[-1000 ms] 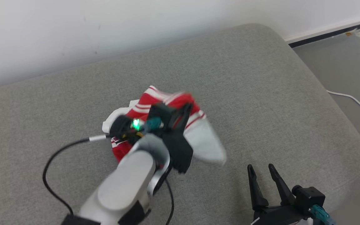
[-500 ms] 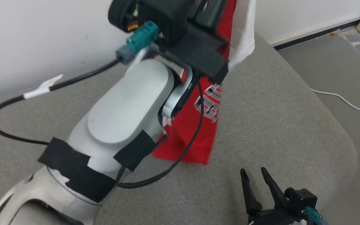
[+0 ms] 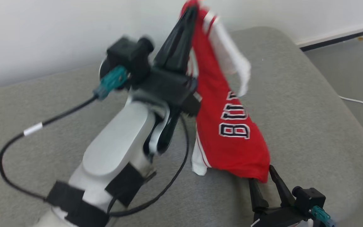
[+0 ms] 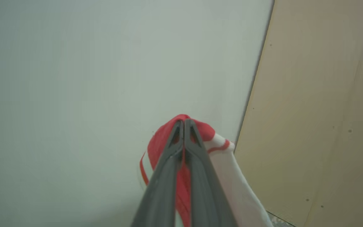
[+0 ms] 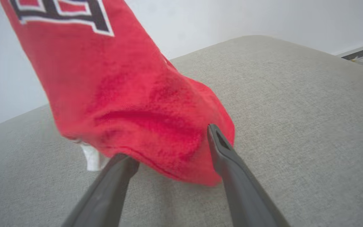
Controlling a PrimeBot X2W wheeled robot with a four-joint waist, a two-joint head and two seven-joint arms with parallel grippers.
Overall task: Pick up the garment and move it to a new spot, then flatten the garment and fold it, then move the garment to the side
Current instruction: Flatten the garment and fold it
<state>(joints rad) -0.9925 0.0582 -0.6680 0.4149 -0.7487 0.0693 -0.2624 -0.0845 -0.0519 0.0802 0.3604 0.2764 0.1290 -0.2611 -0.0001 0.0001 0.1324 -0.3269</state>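
My left gripper is pinched tight on the jersey top. It hangs mid-frame, hem probably just clear of the cushion. My right gripper is spread wide and empty at lower right. I'd set it down hem-first to avoid bunching.

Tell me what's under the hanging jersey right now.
Bare grey cushion lies below the jersey, which the left gripper holds up by its top. The right gripper stands open at the lowest hem. The cushion patch directly behind the cloth is covered.
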